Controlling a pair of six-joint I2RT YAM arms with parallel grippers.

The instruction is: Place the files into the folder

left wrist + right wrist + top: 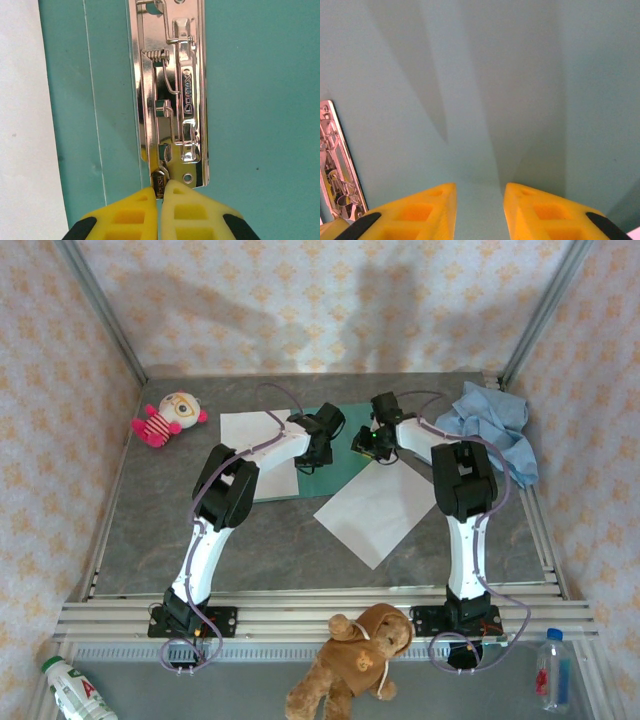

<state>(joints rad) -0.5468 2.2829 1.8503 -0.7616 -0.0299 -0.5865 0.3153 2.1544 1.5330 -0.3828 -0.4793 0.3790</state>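
Pink striped plush doll (168, 417) lying at far left of grey tabletop (270, 540). Light blue cloth (490, 425) bunched at far right. Brown teddy bear (355, 660) slumped over near rail. White bottle (75, 690) near-left, clear bottle (553, 670) near-right.

Bright; soft shadows across folder (470, 75)

The left arm (215, 530) and right arm (462, 515) have white links, black joint housings, black bases (192, 620) and looping lilac cables (270, 388). The left end effector (160, 192) and right end effector (480, 192) have yellow wedge fingers with black trim.
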